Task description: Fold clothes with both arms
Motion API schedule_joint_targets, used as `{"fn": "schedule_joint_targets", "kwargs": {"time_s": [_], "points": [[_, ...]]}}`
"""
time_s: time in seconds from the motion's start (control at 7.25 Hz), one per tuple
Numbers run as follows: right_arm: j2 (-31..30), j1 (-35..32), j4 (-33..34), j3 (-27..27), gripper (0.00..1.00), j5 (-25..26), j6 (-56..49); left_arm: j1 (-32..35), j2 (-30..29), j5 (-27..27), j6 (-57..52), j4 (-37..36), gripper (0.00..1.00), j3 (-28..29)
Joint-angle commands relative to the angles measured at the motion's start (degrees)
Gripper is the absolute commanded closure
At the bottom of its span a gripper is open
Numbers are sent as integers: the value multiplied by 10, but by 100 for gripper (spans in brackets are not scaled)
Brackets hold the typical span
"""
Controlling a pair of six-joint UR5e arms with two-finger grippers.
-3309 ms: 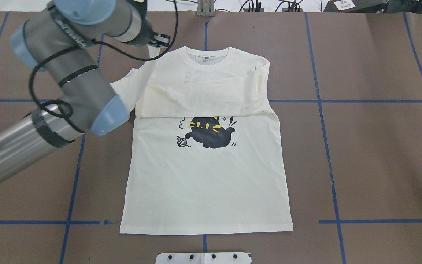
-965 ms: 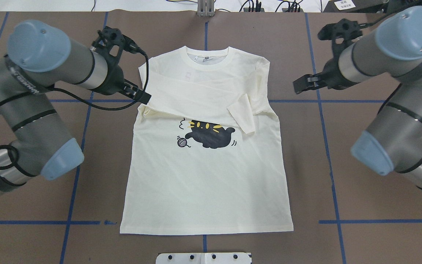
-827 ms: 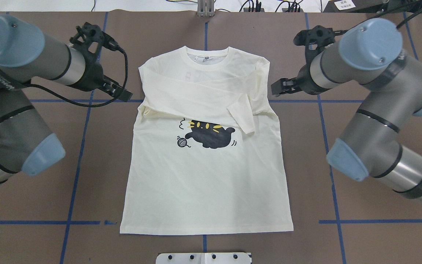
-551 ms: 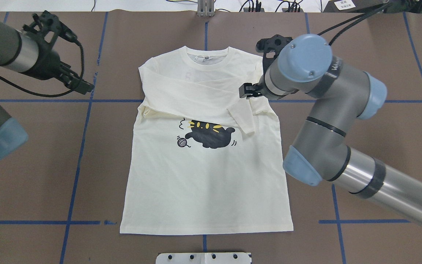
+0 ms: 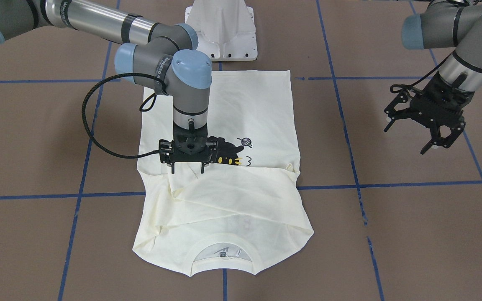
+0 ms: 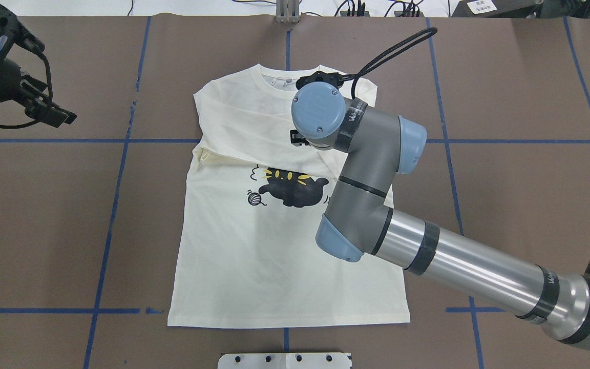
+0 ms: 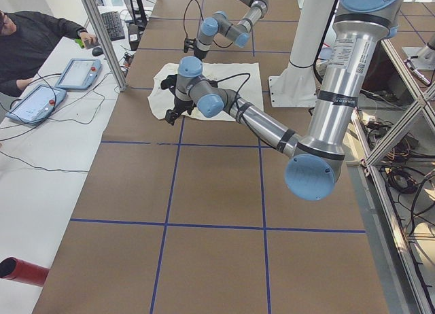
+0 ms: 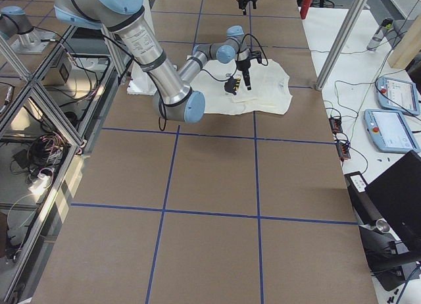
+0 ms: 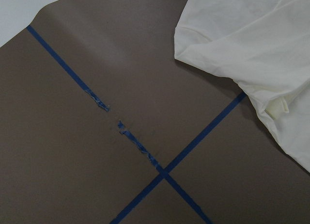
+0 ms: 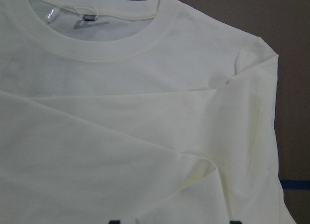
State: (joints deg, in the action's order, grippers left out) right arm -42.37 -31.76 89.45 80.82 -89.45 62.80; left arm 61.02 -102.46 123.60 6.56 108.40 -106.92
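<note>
While L pincer hangs wide, R pincer gapes over T-shirt.

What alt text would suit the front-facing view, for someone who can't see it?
A cream cat-print T-shirt lies on a brown table, sleeves folded across its chest. The right claw, open, points down at a sleeve; the left claw hangs open, clear of the shirt.

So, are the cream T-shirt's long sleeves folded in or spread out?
Folded in: both sleeves lie across the cream T-shirt's chest.
</note>
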Motion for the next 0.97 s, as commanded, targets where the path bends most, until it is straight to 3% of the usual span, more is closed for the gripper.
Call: {"fn": "schedule_joint_targets", "kwargs": {"time_s": [0.0,0.69,0.83], "points": [[33,13,0,-60,34,22,0,1,2,1,0,1,0,1],[31,26,23,-69,46,34,-17,0,2,2,4,2,0,1],[31,25,23,-69,64,35,-23,0,1,1,4,2,0,1]]}}
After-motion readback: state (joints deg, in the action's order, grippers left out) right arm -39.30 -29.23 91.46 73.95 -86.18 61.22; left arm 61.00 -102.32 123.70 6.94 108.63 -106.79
